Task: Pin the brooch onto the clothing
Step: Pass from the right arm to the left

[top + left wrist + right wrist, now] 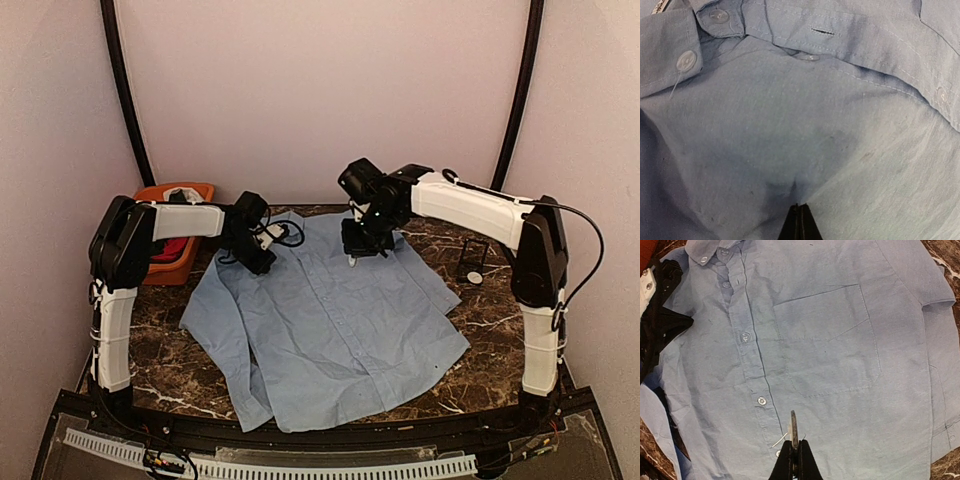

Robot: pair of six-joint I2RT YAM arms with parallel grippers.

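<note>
The light blue button-up shirt [330, 330] lies spread on the dark marble table, collar toward the back. My left gripper [262, 258] rests on the shirt near its collar; in the left wrist view its jaws [799, 206] are closed with a small pinch of fabric [785, 187] puckered at the tips. My right gripper [353, 255] hovers above the shirt's upper chest. In the right wrist view it [794, 442] is shut on the brooch [793, 427], seen edge-on, its thin pin sticking out left. The chest pocket [830, 340] and button placket [747, 340] lie below it.
An orange bin [175, 235] with red, black and white garments stands at the back left. A small black stand [473, 258] and a white disc [476, 277] sit at the right. Dark marble table [480, 330] shows around the shirt.
</note>
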